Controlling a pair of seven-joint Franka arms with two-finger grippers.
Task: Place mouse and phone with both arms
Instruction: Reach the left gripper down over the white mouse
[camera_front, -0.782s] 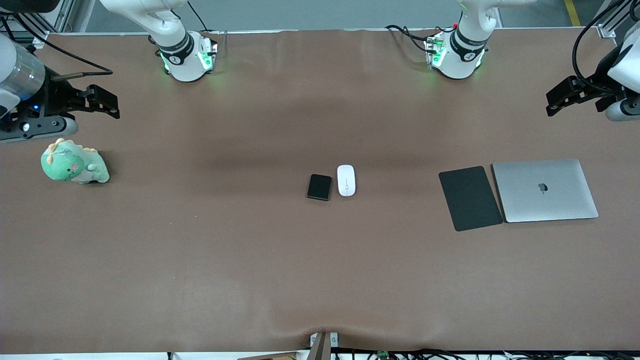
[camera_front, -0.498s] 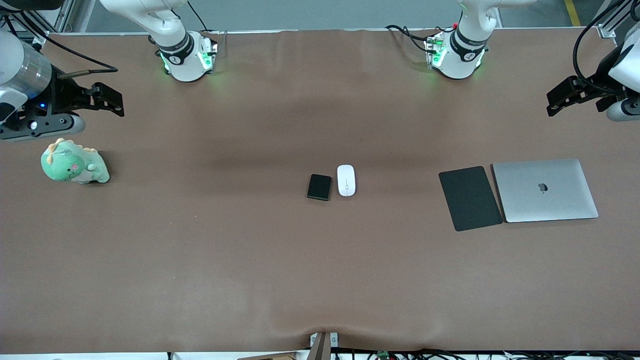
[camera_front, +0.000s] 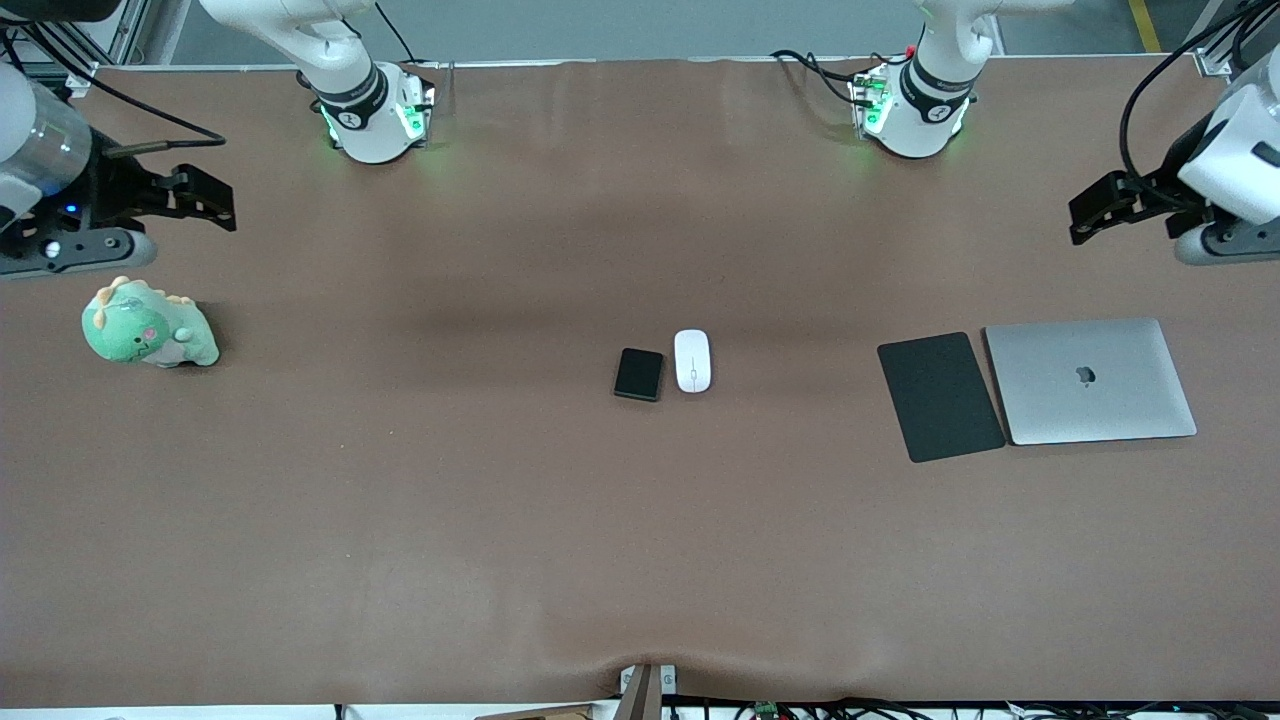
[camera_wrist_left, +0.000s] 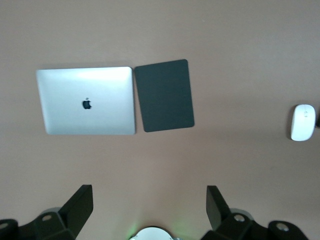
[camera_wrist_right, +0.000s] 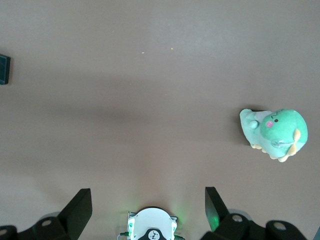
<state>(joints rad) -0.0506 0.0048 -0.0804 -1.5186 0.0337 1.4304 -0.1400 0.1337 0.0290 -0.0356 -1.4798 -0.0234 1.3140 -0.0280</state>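
The white mouse (camera_front: 692, 361) and the small black phone (camera_front: 639, 374) lie side by side at the table's middle, the phone toward the right arm's end. The mouse also shows in the left wrist view (camera_wrist_left: 303, 122), and the phone's edge shows in the right wrist view (camera_wrist_right: 4, 69). My left gripper (camera_front: 1095, 212) is open and empty, up in the air near the left arm's end of the table. My right gripper (camera_front: 205, 199) is open and empty, up over the table's right arm's end, near the green plush toy.
A black mouse pad (camera_front: 940, 396) and a closed silver laptop (camera_front: 1090, 380) lie side by side toward the left arm's end. A green plush dinosaur (camera_front: 147, 326) sits at the right arm's end. The arm bases (camera_front: 372, 110) stand along the table's edge farthest from the front camera.
The left gripper has shifted a little toward the table's middle. The right gripper moved slightly out and back. Mouse and phone have not moved.
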